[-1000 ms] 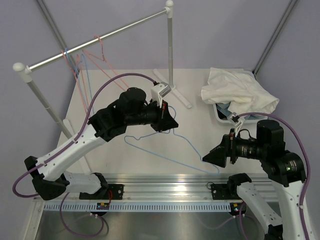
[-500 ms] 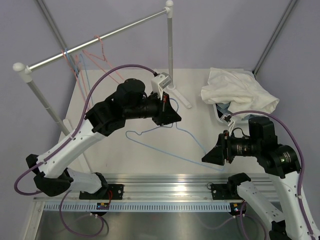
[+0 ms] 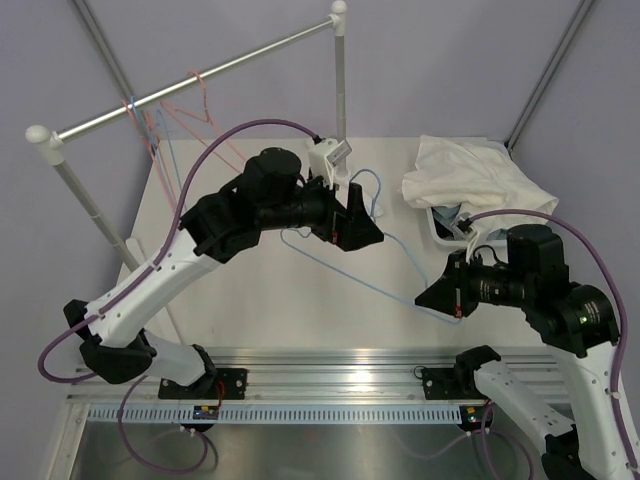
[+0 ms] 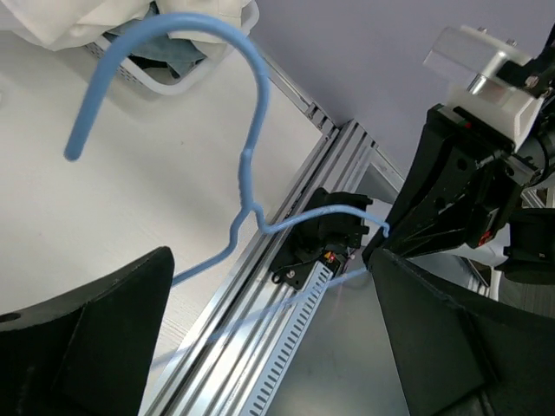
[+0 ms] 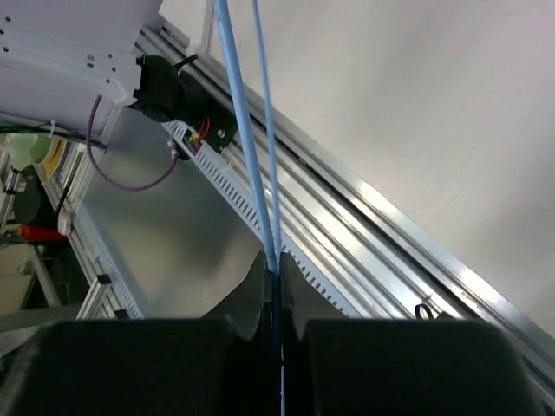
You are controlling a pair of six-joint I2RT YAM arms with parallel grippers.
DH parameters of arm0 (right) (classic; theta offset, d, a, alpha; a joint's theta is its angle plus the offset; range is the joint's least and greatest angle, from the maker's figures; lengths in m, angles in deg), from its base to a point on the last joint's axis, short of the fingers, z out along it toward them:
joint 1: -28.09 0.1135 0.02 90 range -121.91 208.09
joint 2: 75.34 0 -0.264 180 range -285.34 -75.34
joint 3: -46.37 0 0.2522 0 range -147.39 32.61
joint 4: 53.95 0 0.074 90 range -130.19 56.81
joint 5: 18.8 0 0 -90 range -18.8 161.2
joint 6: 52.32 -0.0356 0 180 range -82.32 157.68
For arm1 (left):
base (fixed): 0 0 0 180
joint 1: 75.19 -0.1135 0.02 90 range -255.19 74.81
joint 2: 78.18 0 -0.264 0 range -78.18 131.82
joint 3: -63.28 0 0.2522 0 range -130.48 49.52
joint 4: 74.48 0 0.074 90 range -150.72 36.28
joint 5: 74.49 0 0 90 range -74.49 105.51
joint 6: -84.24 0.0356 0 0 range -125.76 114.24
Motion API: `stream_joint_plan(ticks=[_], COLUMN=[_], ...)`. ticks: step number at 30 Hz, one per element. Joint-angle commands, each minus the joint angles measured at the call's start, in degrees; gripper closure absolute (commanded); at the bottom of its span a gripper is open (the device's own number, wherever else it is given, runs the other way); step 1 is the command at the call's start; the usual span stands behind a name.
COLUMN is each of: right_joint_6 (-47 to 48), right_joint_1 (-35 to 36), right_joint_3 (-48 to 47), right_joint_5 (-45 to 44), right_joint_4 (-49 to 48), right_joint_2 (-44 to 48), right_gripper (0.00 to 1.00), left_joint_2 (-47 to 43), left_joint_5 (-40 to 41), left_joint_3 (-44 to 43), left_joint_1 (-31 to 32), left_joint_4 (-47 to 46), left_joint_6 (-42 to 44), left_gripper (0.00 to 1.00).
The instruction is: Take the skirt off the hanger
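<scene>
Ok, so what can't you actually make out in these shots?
- The skirt: no black garment shows in any view, so where it lies cannot be told.
- Basket contents, top view: the white shirt covers them, and only a scrap of blue shows.
- Pink hanger, top view: too thin and small to trace its whole outline.

— What stands around the bench?
— A plain lavender wall (image 3: 450, 60) behind a white table (image 3: 250, 300), all evenly lit.
— Any furniture?
— A silver clothes rail (image 3: 260, 47) on white-capped posts crosses the far left. A ribbed aluminium track (image 3: 330, 365) edges the near side.
</scene>
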Motion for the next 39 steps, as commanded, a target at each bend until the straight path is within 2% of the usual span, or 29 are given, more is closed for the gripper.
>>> stream_joint_plan(ticks=[1, 8, 14, 18, 26, 27, 36, 39], right_joint_6=[0.64, -0.5, -0.94, -0.85, -2.0, -2.08, -2.88, -2.79], right_joint_1=[0.27, 0.35, 0.35, 1.93, 5.71, 5.89, 9.22, 11.15], right_joint_3=[-4.97, -9.38, -15.96, -24.13, -45.83, -50.82, -77.73, -79.43], right_joint_5=[-8.7, -17.85, -18.56, -21.27, -25.41, -25.42, -23.92, -24.27], right_joint_4=[1.76, -3.15, -11.41, -14.14, -18.19, -17.66, -13.88, -15.71], right_joint_2=[-1.84, -9.82, -20.72, -29.24, -46.38, -48.31, -70.03, -73.38], right_gripper=[1.0, 1.0, 1.0, 1.0, 1.0, 1.0, 1.0, 1.0], left_joint_2=[-6.37, -20.35, -25.02, -28.27, -32.06, -32.49, -36.01, -36.8], left_joint_5=[4.2, 3.5, 2.97, 2.19, 1.22, 1.22, 2.62, 2.54], left_joint_3=[0.51, 17.11, 27.48, 36.8, 52.71, 55.07, 61.95, 63.44], left_joint_1=[0.25, 0.25, 0.34, 0.25, 0.86, 0.95, 1.74, 2.09], left_joint_4=[-2.05, -13.21, -13.31, -16.29, -23.06, -23.42, -23.42, -23.94], left_joint_6=[1.05, 1.93, 0.35, -2.02, -6.51, -6.68, -7.83, -8.36], left_gripper=[0.01, 0.01, 0.01, 0.01, 0.01, 0.01, 0.01, 0.01])
